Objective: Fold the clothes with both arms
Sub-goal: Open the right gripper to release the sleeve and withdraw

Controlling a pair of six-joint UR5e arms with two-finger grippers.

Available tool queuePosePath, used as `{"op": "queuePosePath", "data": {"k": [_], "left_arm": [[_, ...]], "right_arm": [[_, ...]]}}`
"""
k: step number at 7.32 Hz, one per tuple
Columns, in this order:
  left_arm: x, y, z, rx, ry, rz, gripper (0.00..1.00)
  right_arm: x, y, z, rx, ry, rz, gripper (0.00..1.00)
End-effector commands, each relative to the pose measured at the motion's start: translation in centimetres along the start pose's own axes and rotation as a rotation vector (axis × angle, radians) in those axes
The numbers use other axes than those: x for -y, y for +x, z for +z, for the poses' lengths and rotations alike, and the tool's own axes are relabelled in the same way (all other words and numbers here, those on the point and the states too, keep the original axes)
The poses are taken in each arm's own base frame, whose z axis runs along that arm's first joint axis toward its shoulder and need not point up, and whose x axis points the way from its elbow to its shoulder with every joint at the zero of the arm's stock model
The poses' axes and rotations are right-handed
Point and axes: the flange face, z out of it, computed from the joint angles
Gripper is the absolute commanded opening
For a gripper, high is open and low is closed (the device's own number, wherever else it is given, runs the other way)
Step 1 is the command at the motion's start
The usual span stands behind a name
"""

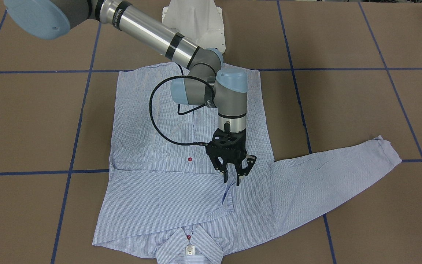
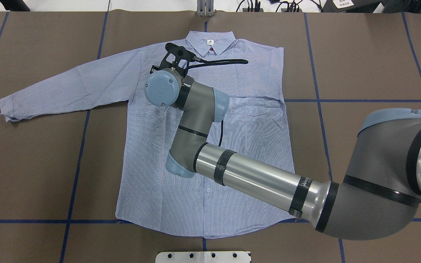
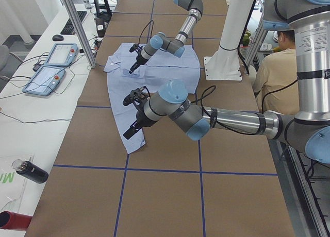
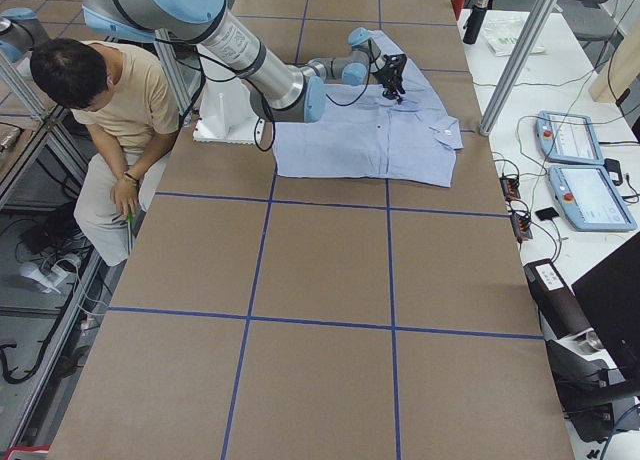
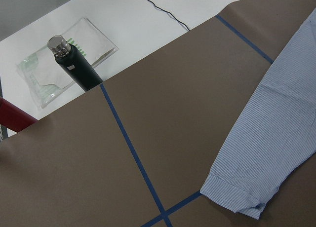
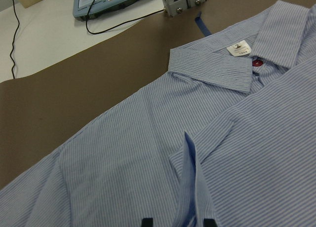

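Striped shirt lies flat on the table, front up, approx. centred. The collar w/ white neck label is on the side away from the robot, hem toward its base. R sleeve is folded in across the chest, and its R cuff ends near the shirt's middle, a bit short of the collar. L sleeve lies stretched out flat to the robot's L, w/ the L cuff on the table next to a blue tape crossing. R arm reaches diag. over the shirt body. R gripper points down just above the R cuff. Its fingers are apart w/ a narrow gap and not clamped on cloth; in the wrist view the cuff edge sits between them. Can't tell if the tips touch fabric. L gripper shows only in the side view from the robot's L, in line w/ the L sleeve's end. Its height over the sleeve is unclear, and can't tell if its fingers are apart or together. One red button shows on the placket by the folded sleeve's edge.
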Motion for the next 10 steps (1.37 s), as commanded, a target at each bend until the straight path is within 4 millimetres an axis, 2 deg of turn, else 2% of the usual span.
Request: {"op": "queuePosePath", "data": {"k": [1, 3, 4, 5, 6, 7, 8, 9, 10], "left_arm": [[-0.1, -0.1, 0.0, 0.001, -0.001, -0.002, 1.0], [-0.1, -0.1, 0.1, 0.0, -0.003, -0.002, 1.0], [-0.1, -0.1, 0.1, 0.001, -0.002, -0.004, 1.0], [0.0, 0.0, 0.1, 0.0, -0.001, 0.0, 1.0], [0.3, 0.1, 0.0, -0.001, 0.005, -0.043, 1.0], [0.3, 0.2, 0.2, -0.004, 0.032, -0.043, 1.0], [-0.2, -0.1, 0.8, -0.005, 0.037, -0.037, 1.0], [-0.6, -0.4, 1.7, -0.008, 0.026, -0.042, 1.0], [-1.0, -0.7, 2.6, -0.016, 0.011, -0.145, 1.0]], "right_arm": [[-2.5, -2.9, -1.9, 0.021, -0.003, -0.013, 0.47], [-2.6, -4.1, -2.9, 0.037, -0.006, -0.007, 0.52], [-2.2, -5.7, -4.5, 0.065, -0.02, -0.002, 0.76], [-1.5, -6.3, -5.7, 0.05, -0.032, -0.042, 0.99], [1.9, -7.8, -9.3, 0.006, -0.072, -0.088, 0.99], [6.0, -7.6, -11.5, -0.058, -0.166, -0.113, 1.0], [9.6, -6.2, -12.5, -0.118, -0.227, -0.161, 1.0], [14.0, -3.4, -14.0, -0.135, -0.289, -0.22, 1.0], [18.6, 2.8, -15.8, -0.138, -0.347, -0.286, 1.0]]}}
